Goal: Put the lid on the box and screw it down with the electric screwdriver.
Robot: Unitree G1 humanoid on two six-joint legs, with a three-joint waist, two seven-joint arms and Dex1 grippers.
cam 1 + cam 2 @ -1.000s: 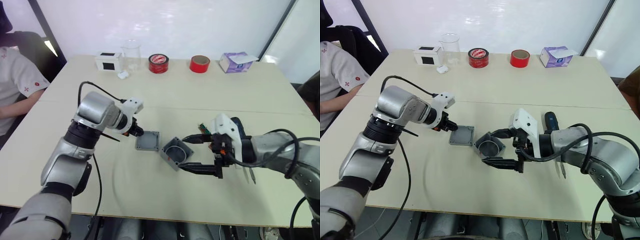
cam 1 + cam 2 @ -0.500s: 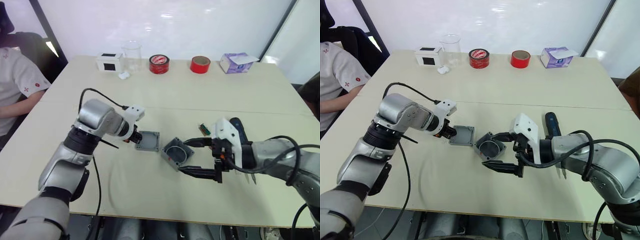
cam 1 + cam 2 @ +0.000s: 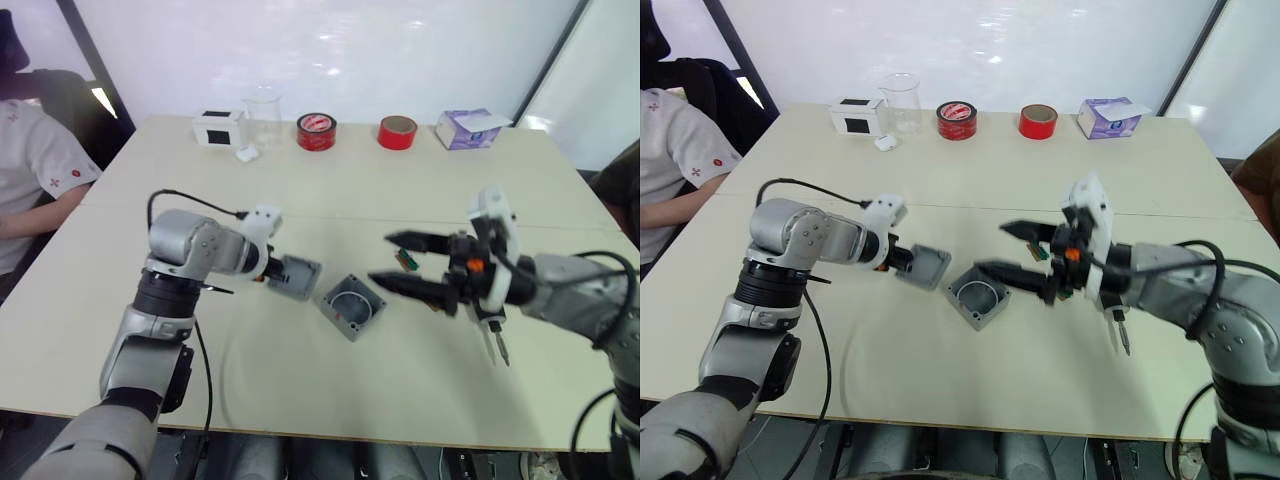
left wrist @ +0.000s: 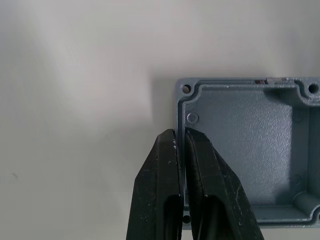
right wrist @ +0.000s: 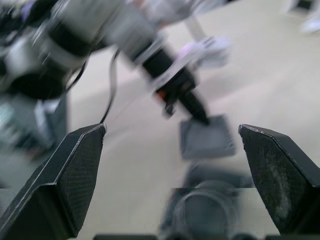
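The grey lid (image 3: 297,278) sits left of the box, inner face up and tilted, its left edge raised. My left gripper (image 3: 270,270) is shut on that edge; in the left wrist view the fingers (image 4: 170,185) pinch the lid's rim (image 4: 245,150). The open grey box (image 3: 352,305) rests on the table with its hollow up. My right gripper (image 3: 380,259) hangs wide open above and just right of the box, nothing between its fingers (image 5: 75,175). A thin metal bit of the electric screwdriver (image 3: 497,345) pokes out beneath my right forearm; its body is hidden.
A small green and red part (image 3: 403,258) lies by the right gripper. Along the table's far edge stand a white box with a black patch (image 3: 218,125), a glass beaker (image 3: 262,110), two red tape rolls (image 3: 316,129), and a purple tissue box (image 3: 465,128). A person (image 3: 30,170) sits at the left.
My right gripper has drawn up and back from around the box, still open. The left gripper has closed on the lid's edge and tipped that edge up.
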